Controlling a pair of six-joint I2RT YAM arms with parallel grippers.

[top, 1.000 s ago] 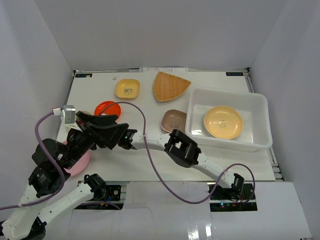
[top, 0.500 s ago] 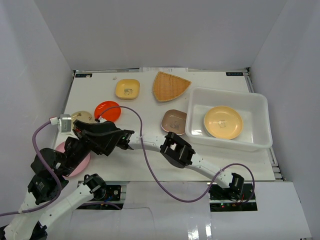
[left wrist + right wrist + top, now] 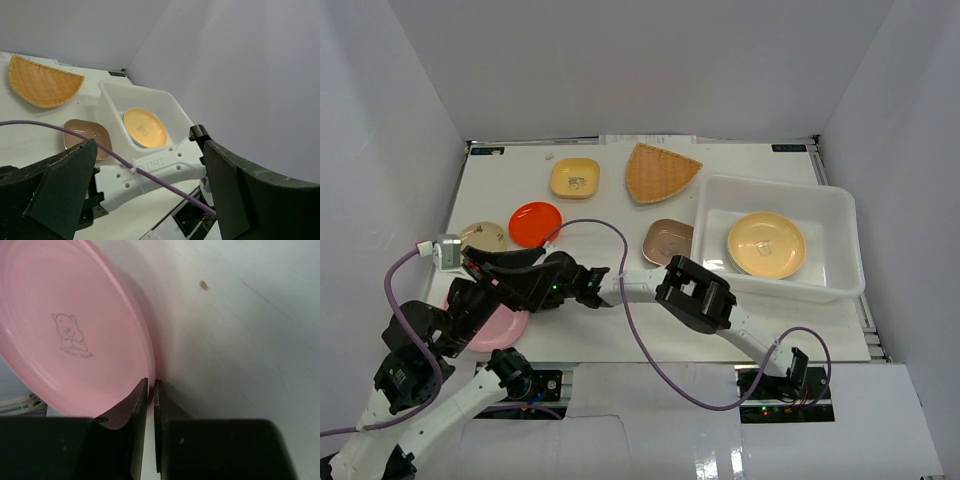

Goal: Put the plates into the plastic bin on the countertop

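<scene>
The pink plate [image 3: 70,330] lies at the near left of the countertop [image 3: 620,215]. The right gripper [image 3: 150,382] has its fingers pressed almost together on the rim, at the plate's right edge. The plate looks slightly tilted there, with a shadow beneath it. The left gripper [image 3: 150,150] hangs spread wide above this spot, grasping nothing, and from overhead its dark bulk hides the right gripper and part of the pink plate [image 3: 500,328]. A purple cable [image 3: 620,300] loops over the right arm [image 3: 695,295], which stretches leftward across the table. The plastic bin [image 3: 840,215] sits well apart at the right, holding a yellow-orange plate [image 3: 766,245]. A brown rounded-square plate [image 3: 668,241] lies just beside the bin's left wall. Farther back are a woven fan-shaped plate [image 3: 660,172] and a yellow rounded-square plate [image 3: 575,177]. An orange-red plate [image 3: 535,223] and a tan plate [image 3: 480,236] lie near the pink one. Only the right wrist view shows the grip and the bear drawing [image 3: 70,337] on the plate. The left wrist view shows a blue edge under the plate in the bin.
</scene>
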